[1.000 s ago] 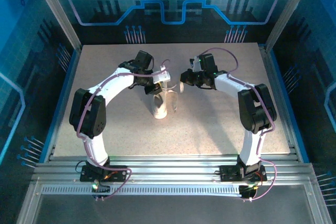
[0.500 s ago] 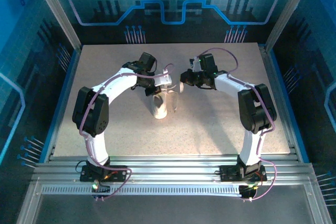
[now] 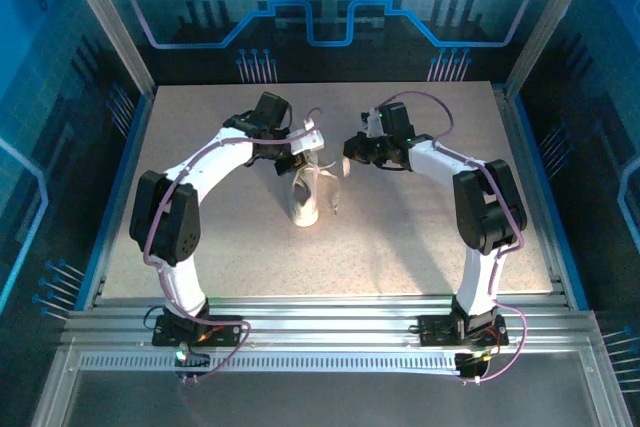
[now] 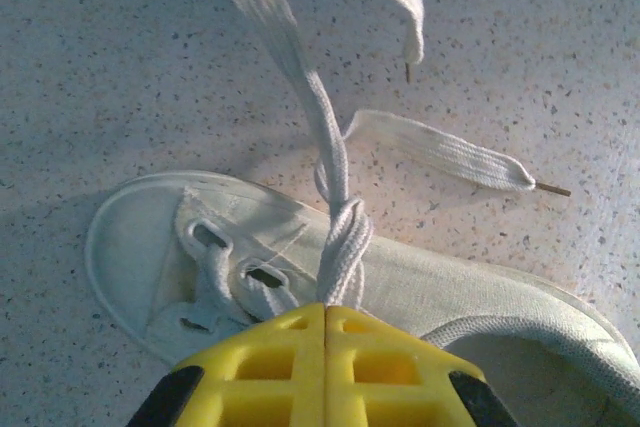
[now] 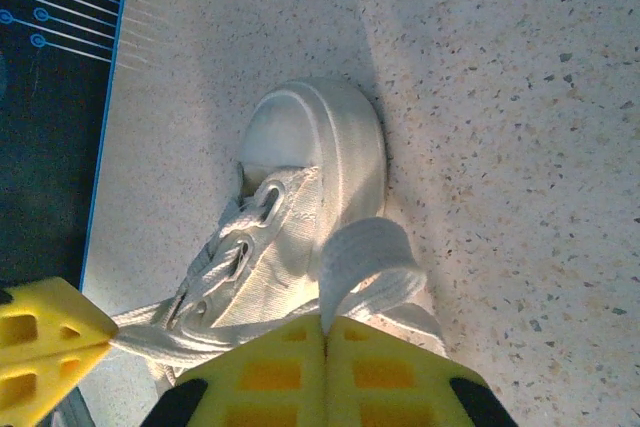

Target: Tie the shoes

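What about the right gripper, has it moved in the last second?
No. The right gripper holds the same place below the table's far edge, shut on a white lace.

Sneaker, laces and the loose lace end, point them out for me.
sneaker [image 4: 130, 237], left wrist view, toe cap.
laces [image 4: 345, 242], left wrist view, the twist.
loose lace end [image 4: 470, 157], left wrist view, flat middle.

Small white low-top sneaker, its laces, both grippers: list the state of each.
small white low-top sneaker, upright on its sole, not yet tied.
thin white laces, twisted together above the eyelets, both ends loose.
left gripper, shut on the twisted laces.
right gripper, shut on a loop of lace.
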Robot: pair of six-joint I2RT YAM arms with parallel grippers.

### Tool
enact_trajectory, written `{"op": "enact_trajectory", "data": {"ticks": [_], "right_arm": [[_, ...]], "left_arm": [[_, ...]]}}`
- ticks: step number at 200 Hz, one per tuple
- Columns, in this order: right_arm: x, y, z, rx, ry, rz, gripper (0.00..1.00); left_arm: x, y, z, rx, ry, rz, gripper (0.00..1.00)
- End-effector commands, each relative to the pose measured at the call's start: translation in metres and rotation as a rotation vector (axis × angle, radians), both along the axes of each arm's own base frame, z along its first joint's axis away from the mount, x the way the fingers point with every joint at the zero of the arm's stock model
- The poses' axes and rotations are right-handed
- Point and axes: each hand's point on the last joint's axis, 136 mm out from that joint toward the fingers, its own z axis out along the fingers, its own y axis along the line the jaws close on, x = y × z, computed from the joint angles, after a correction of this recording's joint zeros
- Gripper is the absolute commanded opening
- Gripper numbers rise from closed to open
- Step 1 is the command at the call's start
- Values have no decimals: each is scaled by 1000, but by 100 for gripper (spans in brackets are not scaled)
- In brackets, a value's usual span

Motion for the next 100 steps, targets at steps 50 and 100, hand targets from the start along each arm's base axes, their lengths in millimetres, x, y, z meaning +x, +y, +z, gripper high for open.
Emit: {"op": "enact_trajectory", "data": {"ticks": [50,100], "right_arm": [[1,38,62,225,-220,77,0],[0,59,90,377,-257,104,0]], "left_arm": [[29,-5,22,-214,131,195,0],[44,5,20,-311,249,337,0]]}}
